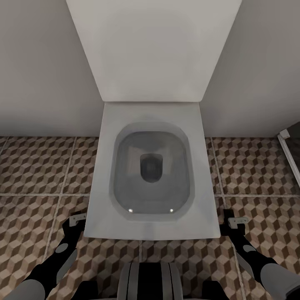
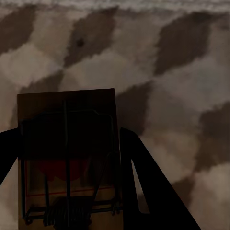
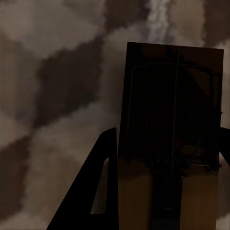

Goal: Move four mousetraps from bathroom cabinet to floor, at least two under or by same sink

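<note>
My left fingers [image 2: 72, 158] clamp one mousetrap [image 2: 67, 158] by its long edges, my right fingers [image 3: 165, 158] another [image 3: 172, 120]. Both boards look light, stiff and thin; I judge the bare edges safest, clear of the sprung wire. Beneath is cube-patterned floor [image 1: 33, 166]; a white toilet [image 1: 152, 175] fills the frame's centre against a pale wall.

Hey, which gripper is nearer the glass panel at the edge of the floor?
Right. The right gripper sits right of the toilet, below the glass panel; the left gripper is across the toilet.
</note>
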### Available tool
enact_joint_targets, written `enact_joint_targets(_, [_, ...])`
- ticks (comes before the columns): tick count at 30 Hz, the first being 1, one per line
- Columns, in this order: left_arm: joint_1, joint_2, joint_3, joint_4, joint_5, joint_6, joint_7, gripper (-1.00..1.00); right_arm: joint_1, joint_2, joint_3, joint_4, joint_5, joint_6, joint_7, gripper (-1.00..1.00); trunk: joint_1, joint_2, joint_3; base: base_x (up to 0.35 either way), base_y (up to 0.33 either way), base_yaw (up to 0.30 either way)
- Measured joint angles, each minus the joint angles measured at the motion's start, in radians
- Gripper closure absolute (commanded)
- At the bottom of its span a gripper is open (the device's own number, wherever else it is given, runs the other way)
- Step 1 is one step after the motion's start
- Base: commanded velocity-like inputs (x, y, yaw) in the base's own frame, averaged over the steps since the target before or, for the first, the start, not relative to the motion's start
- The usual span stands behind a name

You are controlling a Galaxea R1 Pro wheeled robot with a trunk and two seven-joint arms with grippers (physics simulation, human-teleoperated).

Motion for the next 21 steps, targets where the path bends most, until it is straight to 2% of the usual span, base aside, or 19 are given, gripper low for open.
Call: enact_joint_targets(21, [0.0,-0.001,0.0,0.0,0.0,0.0,0.0,1.0,0.0,0.0,0.0,0.0,0.0,0.0,0.0,1.0,0.0,0.0,0.0,0.0,0.0,0.0])
